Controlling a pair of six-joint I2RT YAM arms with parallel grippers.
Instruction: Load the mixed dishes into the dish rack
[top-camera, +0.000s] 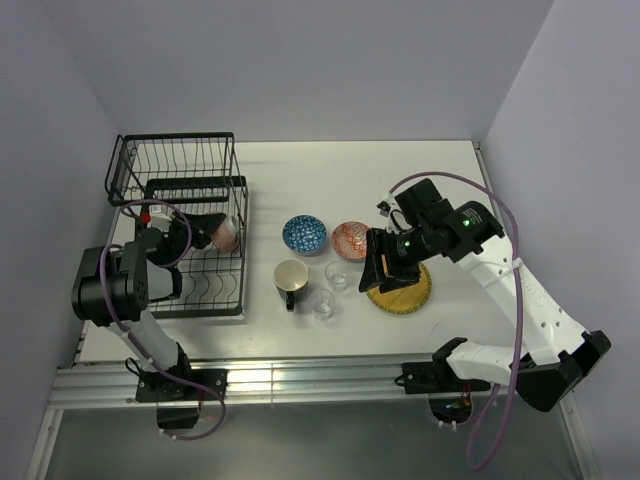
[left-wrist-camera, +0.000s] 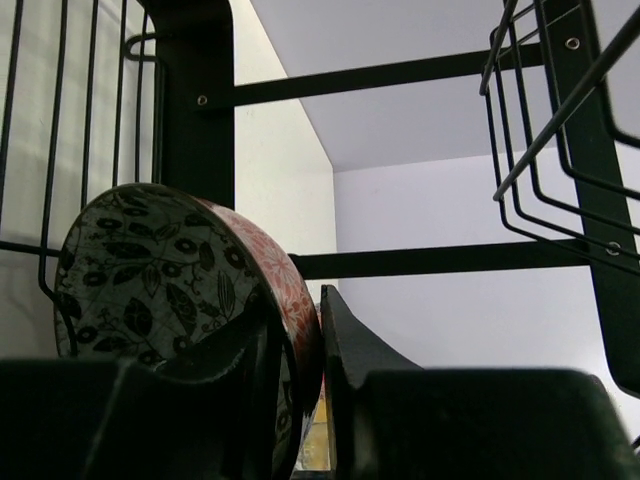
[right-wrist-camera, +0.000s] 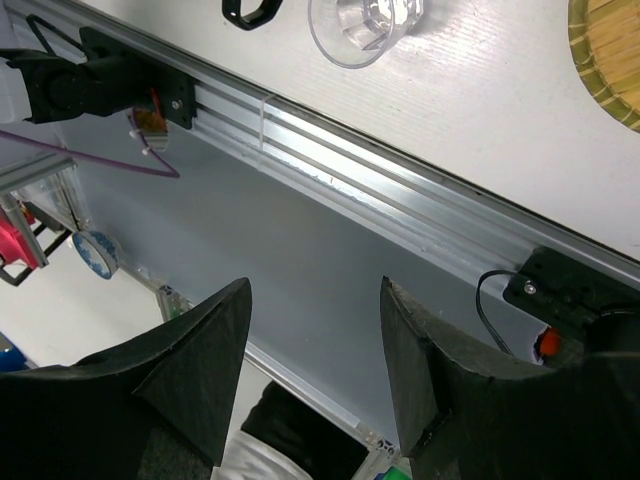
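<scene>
Bowl (left-wrist-camera: 150, 262) stands on edge, rim gripped by left tool (left-wrist-camera: 300, 345), inside dish rack (left-wrist-camera: 195, 110)

Black wire dish rack (top-camera: 205, 290) stands at the table's left, and there's a leaf-patterned bowl (top-camera: 226, 233) tipped up on its edge over the lower tier, reddish side showing. Out to the right, blue bowl (top-camera: 304, 235) and orange-red bowl (top-camera: 350, 240) sit side by side. Nearer are the dark mug (top-camera: 291, 279), cream inside, a clear glass (top-camera: 338, 275), a second glass (top-camera: 323, 303), and the yellow plate (top-camera: 408, 296) lying flat at the right end.
</scene>
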